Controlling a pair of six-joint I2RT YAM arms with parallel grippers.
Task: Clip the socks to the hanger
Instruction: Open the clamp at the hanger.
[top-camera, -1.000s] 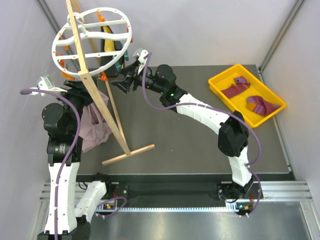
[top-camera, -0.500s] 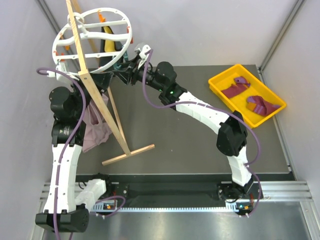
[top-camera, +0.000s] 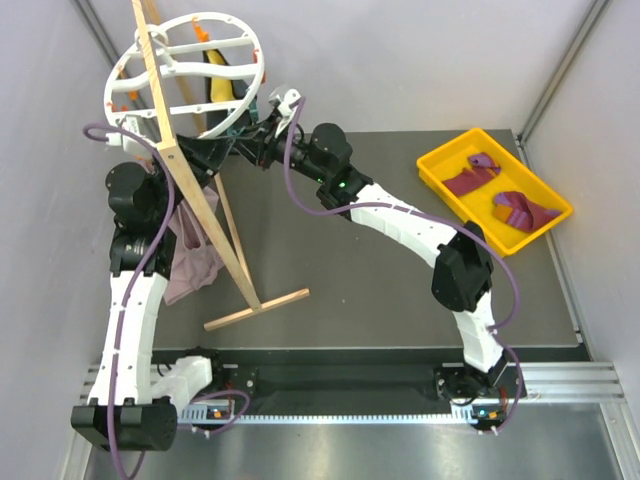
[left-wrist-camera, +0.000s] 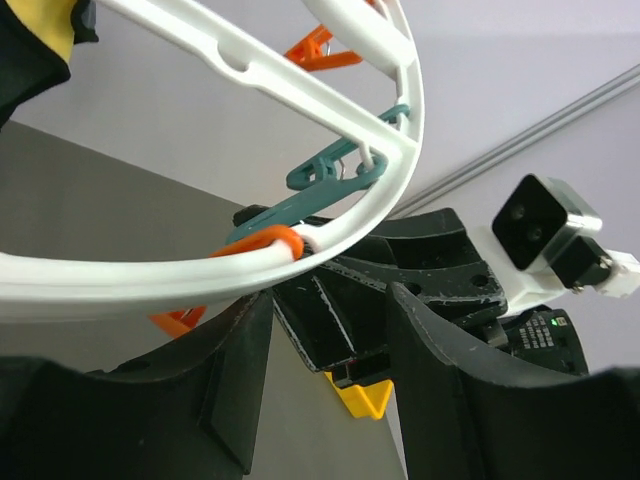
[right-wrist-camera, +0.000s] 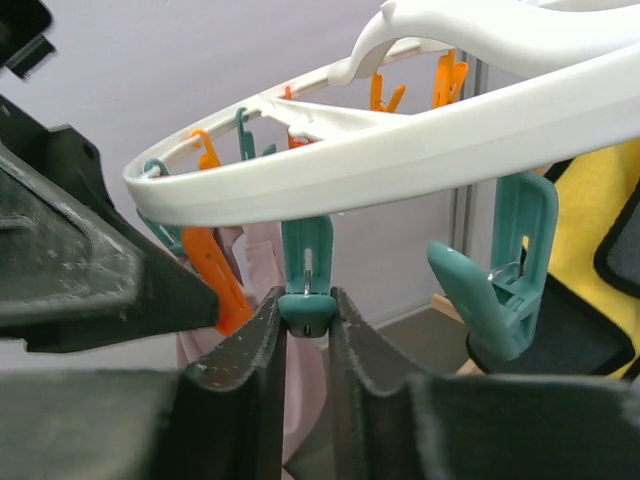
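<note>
The white wheel-shaped hanger hangs at the back left on a stand. Two maroon socks lie in the yellow tray at the right, far from both grippers. My right gripper reaches up under the hanger's rim and is shut on the lower end of a teal clip. My left gripper sits just below the rim, open, with nothing between its fingers; the right gripper's black body faces it. From above, the two grippers meet under the near rim.
A light wooden stand leans across the left side, its foot on the table. A pale mauve cloth hangs beside my left arm. A yellow-and-black garment hangs inside the hanger. The yellow tray sits at the back right.
My left arm has swung up and right, bringing its gripper under the hanger's rim. My right gripper has moved to the rim and closed on the teal clip.
</note>
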